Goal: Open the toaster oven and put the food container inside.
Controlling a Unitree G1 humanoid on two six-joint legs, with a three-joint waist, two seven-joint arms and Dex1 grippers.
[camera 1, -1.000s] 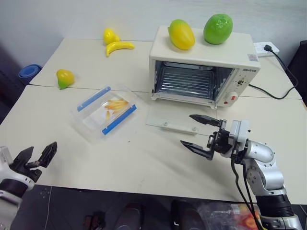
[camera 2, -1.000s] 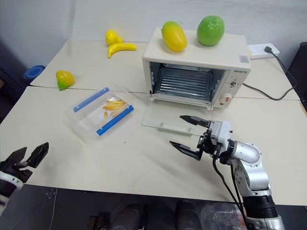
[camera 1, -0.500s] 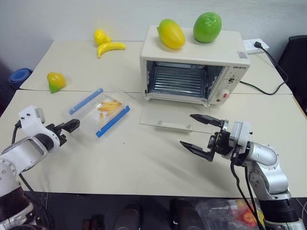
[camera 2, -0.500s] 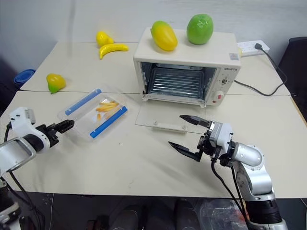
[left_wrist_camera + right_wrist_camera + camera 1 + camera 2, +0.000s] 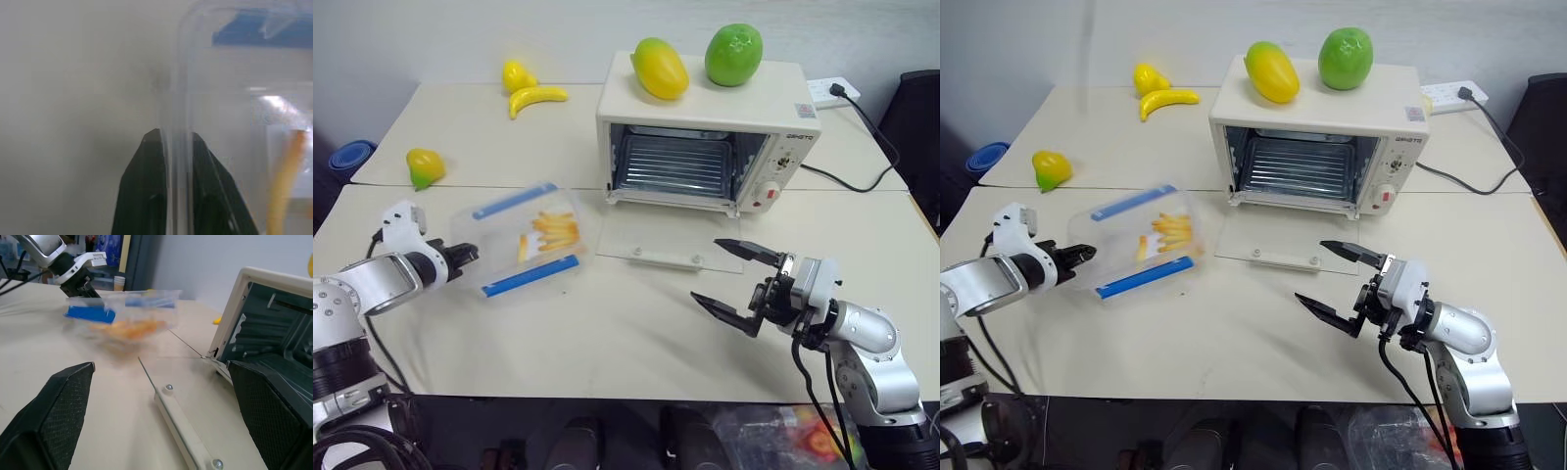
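Oven: toaster oven (image 5: 705, 147) stands at the back of the tabletop (image 5: 607, 333), door (image 5: 671, 240) dropped flat toward the robot, wire rack bare.
Container: food container (image 5: 524, 240) sits left of the toaster oven, just off the left edge of the lowered door; it looks tipped up on one side, though whether it is clear of the tabletop I cannot tell.
Long axis: blue clip strips run slantwise, the near-left end toward the left end effector, the far-right end toward the oven mouth.
Left end effector: left end effector (image 5: 462, 258) is pinched onto the container's near-left rim; the left wrist view shows both black fingers (image 5: 146, 196) clamping the clear wall.
Right end effector: right end effector (image 5: 736, 284) hangs spread wide and empty in front of the door, right of the container.
Nearer arm: left.
Coming move, as I judge: carry the box rightward and back over the door, short end leading into the cavity.
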